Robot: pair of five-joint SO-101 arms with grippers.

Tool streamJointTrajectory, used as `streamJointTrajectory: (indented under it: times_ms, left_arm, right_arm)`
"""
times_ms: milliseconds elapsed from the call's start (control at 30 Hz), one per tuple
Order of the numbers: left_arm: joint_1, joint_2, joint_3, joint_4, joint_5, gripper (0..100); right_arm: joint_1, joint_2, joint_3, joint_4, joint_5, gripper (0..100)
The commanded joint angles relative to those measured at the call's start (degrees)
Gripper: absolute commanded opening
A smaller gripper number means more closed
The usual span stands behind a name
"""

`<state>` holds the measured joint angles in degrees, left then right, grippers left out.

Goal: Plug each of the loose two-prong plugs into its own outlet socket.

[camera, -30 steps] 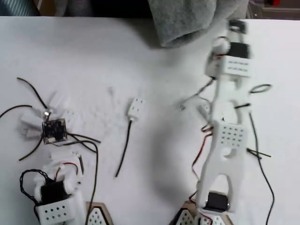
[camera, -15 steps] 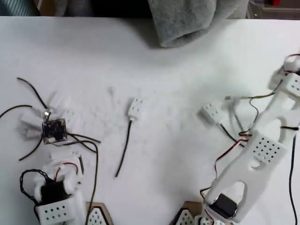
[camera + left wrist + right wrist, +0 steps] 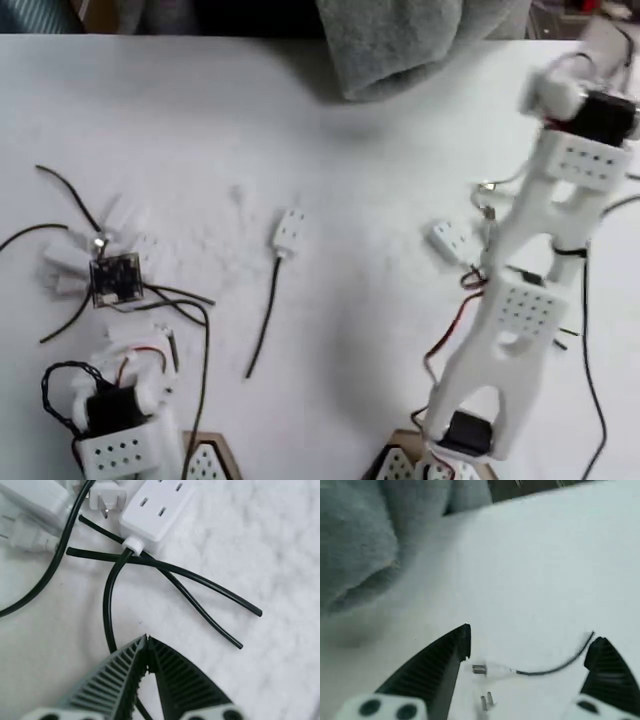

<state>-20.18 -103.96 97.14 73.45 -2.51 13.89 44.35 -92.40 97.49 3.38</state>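
My left gripper (image 3: 147, 641) is shut on nothing, low over the table just short of two crossing black cords (image 3: 200, 587). Beyond them lies a white outlet block (image 3: 157, 505) with a loose two-prong plug (image 3: 107, 497) beside it. My right gripper (image 3: 530, 647) is open above the bare table, and a small plug (image 3: 480, 669) on a thin black wire lies under the gap, apart from both fingers. In the high view the right arm (image 3: 520, 300) stretches to the far right, with its gripper (image 3: 550, 90) near the table's back edge. Another white outlet (image 3: 290, 230) lies mid-table.
A grey cloth (image 3: 400, 40) hangs over the table's back edge. A white block (image 3: 455, 240) sits beside the right arm. White plugs and cords are clustered at the left, in front of the left arm (image 3: 115, 415).
The right arm swung out to the right and then came back, stretched toward the far right corner. The left arm, the outlets and the cords have not moved.
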Motion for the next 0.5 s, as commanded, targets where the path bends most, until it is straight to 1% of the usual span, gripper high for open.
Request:
streamJointTrajectory:
  times_ms: [0,267,467]
  left_arm:
    - [-0.4,-0.04,-0.09,-0.09,0.35,2]
    - [-0.4,-0.04,-0.09,-0.09,0.35,2]
    - [-0.04,-0.04,-0.09,-0.09,0.53,3]
  right_arm:
    - [-7.52,-12.62,-2.02,0.66,-0.62,36.2]
    - [-18.15,-25.54,-1.76,1.1,-0.97,36.2]
    - [-20.35,-36.88,0.35,1.54,-0.97,36.2]
